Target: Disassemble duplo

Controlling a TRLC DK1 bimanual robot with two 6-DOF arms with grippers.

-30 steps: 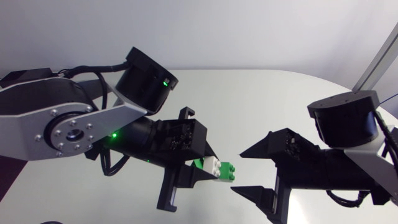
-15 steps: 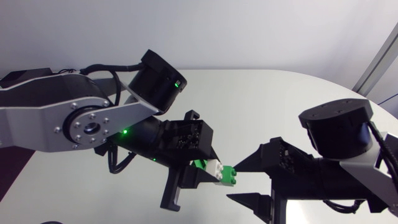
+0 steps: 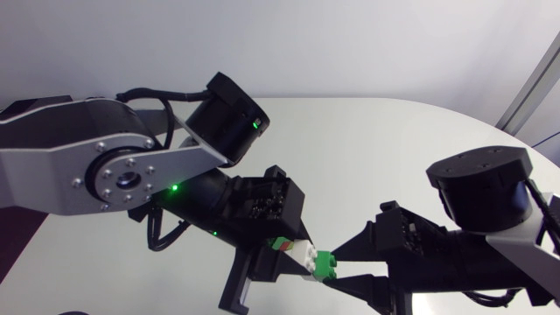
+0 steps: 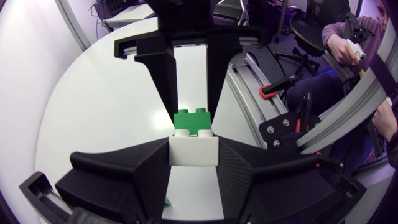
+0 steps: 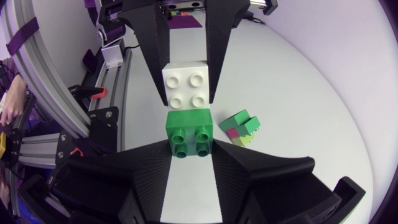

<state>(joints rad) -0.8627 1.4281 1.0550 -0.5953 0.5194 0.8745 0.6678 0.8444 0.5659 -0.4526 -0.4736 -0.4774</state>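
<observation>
A white brick (image 3: 304, 255) and a green brick (image 3: 325, 263) are joined end to end and held above the table between my two grippers. My left gripper (image 3: 293, 255) is shut on the white brick (image 4: 194, 149), which sits between its fingers in the left wrist view. The green brick (image 4: 192, 119) sticks out ahead of it. My right gripper (image 3: 346, 265) comes in from the opposite side and is shut on the green brick (image 5: 189, 132). Its fingers press both sides, and the white brick (image 5: 186, 84) lies straight ahead.
A small stack of green, red and lime bricks (image 5: 241, 127) lies on the white table (image 3: 367, 157) beside and below the held pair. The two wrists face each other closely over the table's front middle.
My right gripper has gone from wide open to shut on the green brick. Both arms have drifted slightly toward the front of the table with the bricks.
</observation>
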